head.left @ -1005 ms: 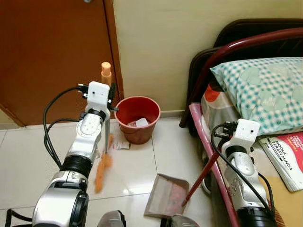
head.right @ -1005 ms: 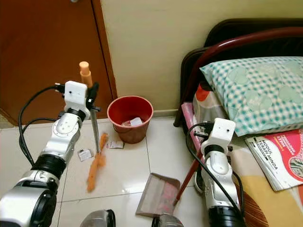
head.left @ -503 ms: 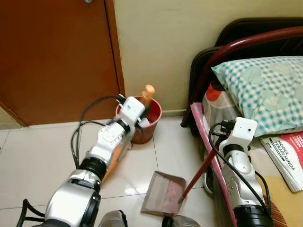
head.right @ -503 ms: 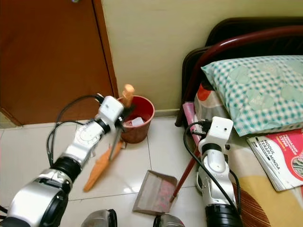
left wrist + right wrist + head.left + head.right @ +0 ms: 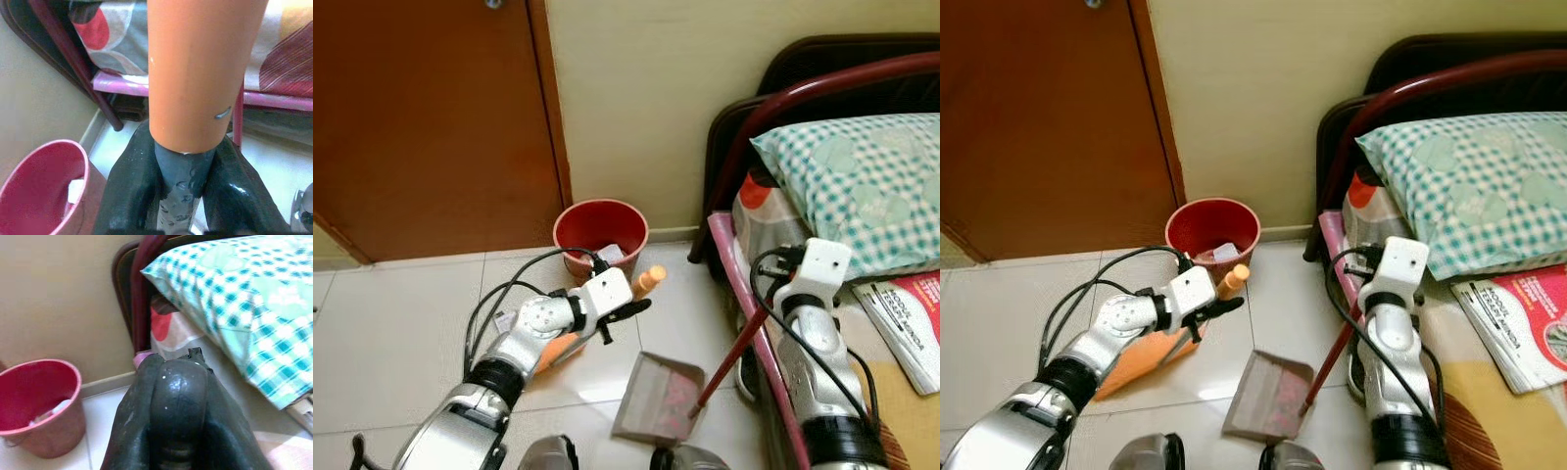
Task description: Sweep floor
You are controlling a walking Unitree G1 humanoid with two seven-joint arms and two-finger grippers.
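Orange broom (image 5: 649, 281) (tilted) in left pincer (image 5: 625, 311).

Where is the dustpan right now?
The dustpan lies on the tiled floor in the head views, beside the bed frame and in front of the red bin.

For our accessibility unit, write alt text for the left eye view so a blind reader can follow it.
The left end effector grips an orange broom tilted low over the tiled floor, beside a dustpan whose red handle the right arm holds. A red bin stands by the wall, a bed at right.
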